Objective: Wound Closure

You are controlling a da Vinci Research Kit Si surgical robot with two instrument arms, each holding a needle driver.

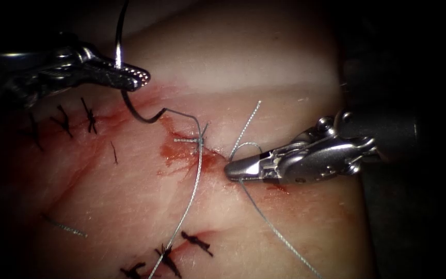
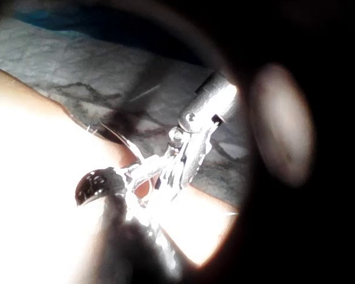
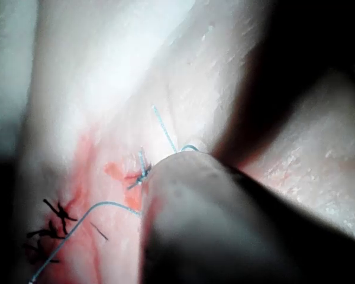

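Dark knotted stitches [image 1: 90, 117] are already closing part of the cut [image 1: 192, 155], with red fluid [image 1: 174, 152] glistening around a fresh pale knot. At ten o'clock the left tool [image 1: 139, 77] is clamping the curved steel needle [image 1: 121, 67] mid-curve, clear of the tissue [image 1: 264, 62]. At three o'clock the right tool [image 1: 232, 170] is pinching the wiry grey thread [image 1: 194, 186].

Surgical-training bench in a lab, not an OR. A slab of pork tissue [image 1: 264, 67] is lying under a narrow endoscope light w/ the surroundings staying dark. Two thin metal needle drivers are reaching in, left tool [image 1: 138, 77] and right tool [image 1: 231, 170]. Dark practice stitches [image 1: 89, 116] are sitting at far left and more at near centre [image 1: 169, 256]; red fluid [image 1: 174, 152] is staining the middle. In the left wrist view, a grey marbled bench cover [image 2: 106, 83] is showing beyond the tissue.
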